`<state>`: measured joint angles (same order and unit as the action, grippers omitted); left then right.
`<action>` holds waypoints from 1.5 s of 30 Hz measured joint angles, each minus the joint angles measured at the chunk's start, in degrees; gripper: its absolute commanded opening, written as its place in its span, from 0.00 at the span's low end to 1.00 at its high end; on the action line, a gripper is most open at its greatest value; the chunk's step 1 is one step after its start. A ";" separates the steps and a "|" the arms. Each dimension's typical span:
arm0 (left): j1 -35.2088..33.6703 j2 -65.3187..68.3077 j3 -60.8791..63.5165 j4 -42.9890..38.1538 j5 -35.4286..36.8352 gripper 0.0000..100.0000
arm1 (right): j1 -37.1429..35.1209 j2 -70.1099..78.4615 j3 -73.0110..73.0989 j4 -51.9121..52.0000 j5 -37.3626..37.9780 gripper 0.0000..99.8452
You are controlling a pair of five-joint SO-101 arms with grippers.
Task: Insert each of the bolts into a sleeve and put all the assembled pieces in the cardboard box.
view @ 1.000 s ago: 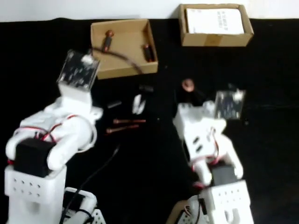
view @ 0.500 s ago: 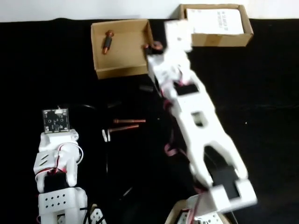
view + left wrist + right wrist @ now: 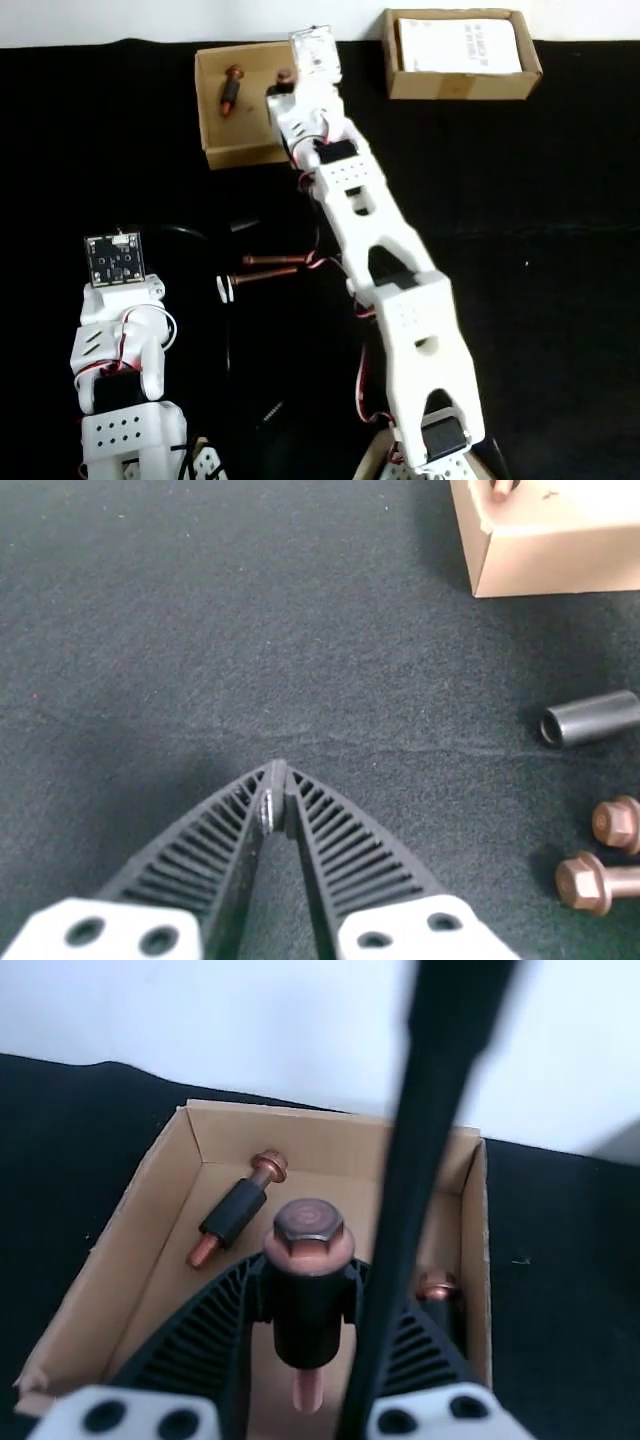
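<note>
While R gripper [image 3: 305, 1282] grips sleeved bolt [image 3: 308, 1232] at box [image 3: 140, 1230] | L wrist: loose sleeve [image 3: 592, 718]

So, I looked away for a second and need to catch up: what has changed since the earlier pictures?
The right arm swung from folded near its base out over the cardboard box, its right gripper shut on the assembled piece. The left gripper, shut, drew back towards its own base. The two loose bolts and the two finished pieces in the box stayed put.
</note>
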<state>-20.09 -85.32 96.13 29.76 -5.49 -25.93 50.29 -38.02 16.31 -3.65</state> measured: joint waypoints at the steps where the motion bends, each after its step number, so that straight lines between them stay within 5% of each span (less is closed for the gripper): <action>1: 0.00 0.00 0.00 0.00 0.00 0.02 | 0.00 1.93 -2.11 0.00 0.00 0.01; 9: 0.00 0.00 0.00 0.00 0.00 0.02 | 0.00 12.75 -14.24 4.22 0.00 0.02; 14: 0.00 0.00 0.00 0.00 0.00 0.02 | 0.00 15.30 -18.29 8.00 0.00 0.11; 28: 0.00 0.00 0.00 0.00 0.00 0.06 | -0.79 15.21 -27.43 14.51 0.00 0.11; 36: -1.41 0.00 0.00 0.00 0.18 0.06 | -0.88 14.86 -53.27 47.12 1.14 0.11; 42: -3.08 0.09 -0.18 2.99 3.34 0.10 | -1.05 13.80 -55.91 78.07 14.07 0.11; 45: -3.08 3.60 -0.62 3.60 4.04 0.10 | -1.14 9.93 -55.21 82.73 21.36 0.11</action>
<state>-23.16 -81.71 95.52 33.36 -1.45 -27.08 60.22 -93.23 99.03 17.71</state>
